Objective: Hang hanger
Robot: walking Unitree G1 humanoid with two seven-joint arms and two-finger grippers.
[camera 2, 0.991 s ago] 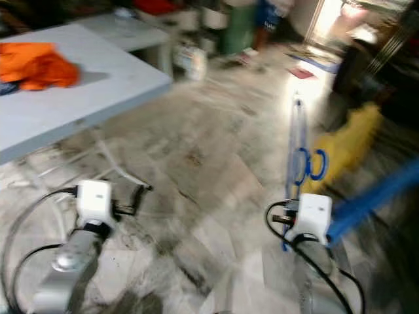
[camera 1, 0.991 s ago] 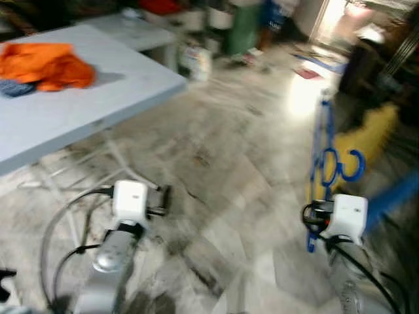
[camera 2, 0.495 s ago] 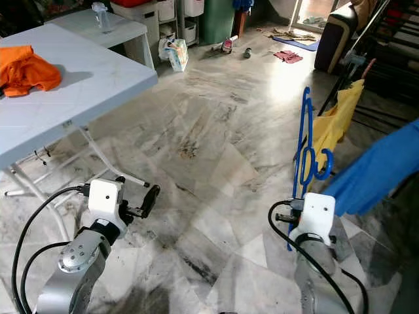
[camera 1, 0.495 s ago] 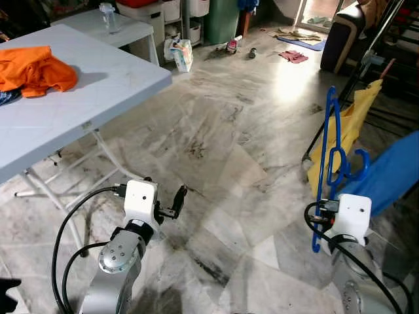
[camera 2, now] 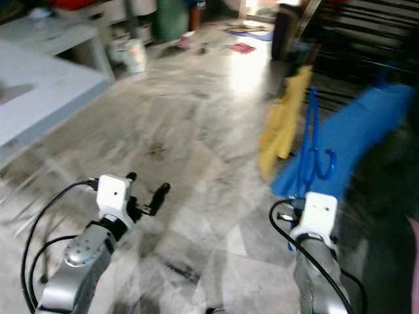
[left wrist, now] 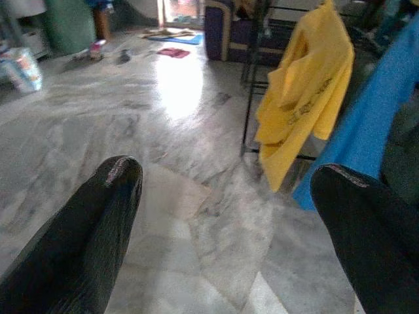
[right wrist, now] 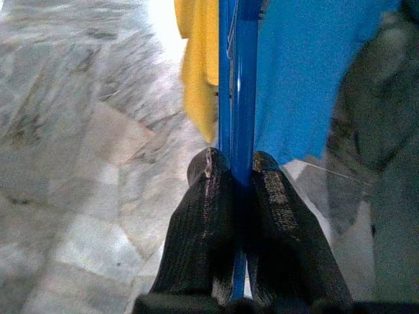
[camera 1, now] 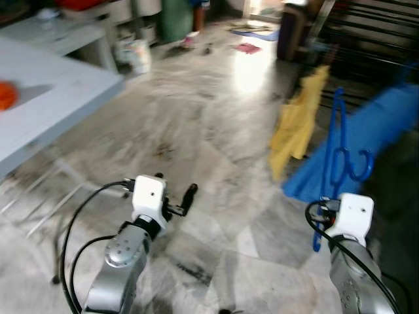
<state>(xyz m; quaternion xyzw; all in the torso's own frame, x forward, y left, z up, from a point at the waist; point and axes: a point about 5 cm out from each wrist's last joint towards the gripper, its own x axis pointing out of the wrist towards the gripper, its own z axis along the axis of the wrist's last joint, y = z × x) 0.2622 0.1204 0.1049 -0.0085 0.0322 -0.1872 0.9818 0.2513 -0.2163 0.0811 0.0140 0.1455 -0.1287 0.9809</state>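
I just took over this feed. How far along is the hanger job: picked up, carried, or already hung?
Picked up: the right gripper is shut on the blue hanger, held upright. In hand: the hanger is carried facing the yellow garment and blue garment on the dark rack. The left gripper is open, holding nothing. Left: the hanger is not yet hooked on the rack.
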